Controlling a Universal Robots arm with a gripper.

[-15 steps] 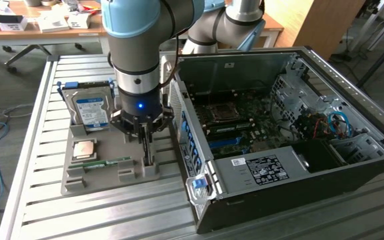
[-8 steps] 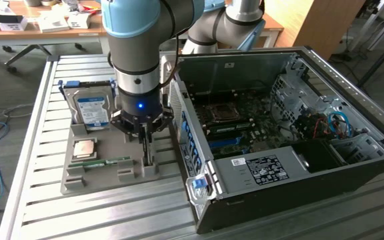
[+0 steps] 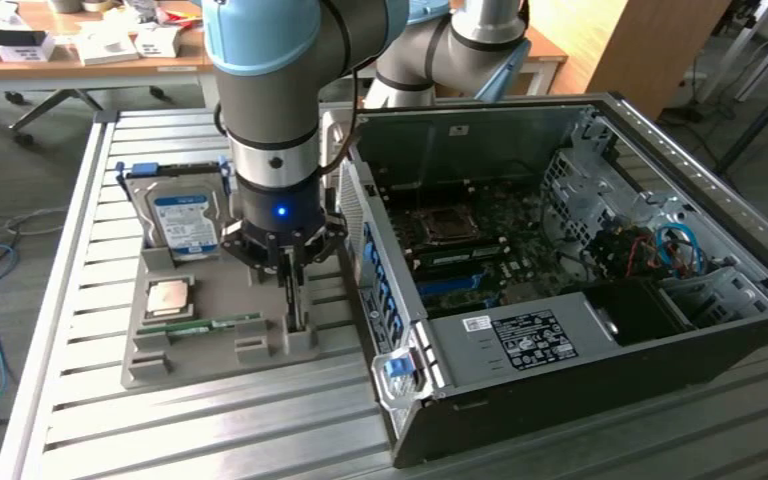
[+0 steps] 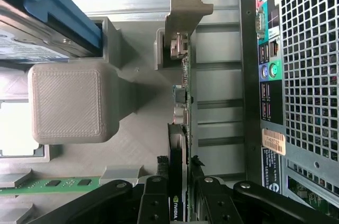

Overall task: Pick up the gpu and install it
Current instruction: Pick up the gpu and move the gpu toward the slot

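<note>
Grip first: my gripper [image 4: 179, 168] pinches the gpu [image 4: 177, 139] across its thin faces, near one end, where it stands on edge in the tray [image 4: 132, 150] slot. I judge it light, stiff and fragile, best held by the flat sides, clear of connectors. Beyond is its bracket [image 4: 186, 7]; the case [image 4: 307, 75] stands just beside.

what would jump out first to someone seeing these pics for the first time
The big robot arm with pale blue caps comes straight down in the middle of the exterior view, its gripper shut on the gpu, which stands on edge in a grey holder. Next comes the open computer case on the exterior view's right, with its board and cables laid bare.
</note>
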